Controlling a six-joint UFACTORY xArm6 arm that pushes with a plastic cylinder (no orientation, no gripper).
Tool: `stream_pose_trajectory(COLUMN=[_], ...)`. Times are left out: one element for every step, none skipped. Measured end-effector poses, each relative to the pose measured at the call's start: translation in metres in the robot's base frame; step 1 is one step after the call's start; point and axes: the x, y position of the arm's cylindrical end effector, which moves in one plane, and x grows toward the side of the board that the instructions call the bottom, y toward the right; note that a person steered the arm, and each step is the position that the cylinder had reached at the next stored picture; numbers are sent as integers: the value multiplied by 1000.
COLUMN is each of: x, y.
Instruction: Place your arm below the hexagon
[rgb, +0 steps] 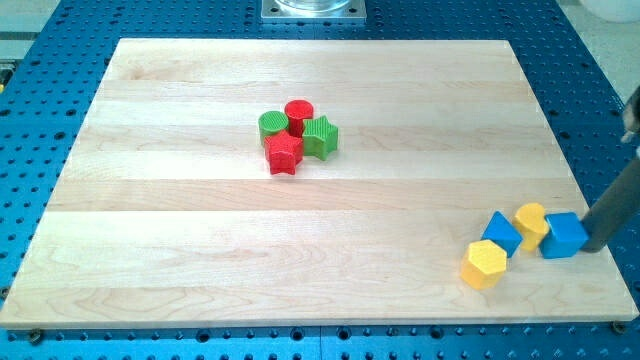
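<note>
hexagon (485, 265), yellow, sits near the board's (200, 250) bottom right edge. my tip (597, 246) touches the blue cube (564, 236); it's a bare rod, nothing grasped. best swing around the cluster's right, then stop below the hexagon.

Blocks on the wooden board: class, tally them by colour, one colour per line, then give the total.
Red: 2, the red cylinder and red star
Green: 2, the green cylinder and green star
Blue: 2, the blue triangle and blue cube beside my tip
Yellow: 2, the yellow hexagon and the smaller yellow block
Total: 8
</note>
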Motion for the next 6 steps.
stream_pose_trajectory(x=[3, 16, 35, 58, 70, 69], y=[-22, -29, -38, -51, -65, -92])
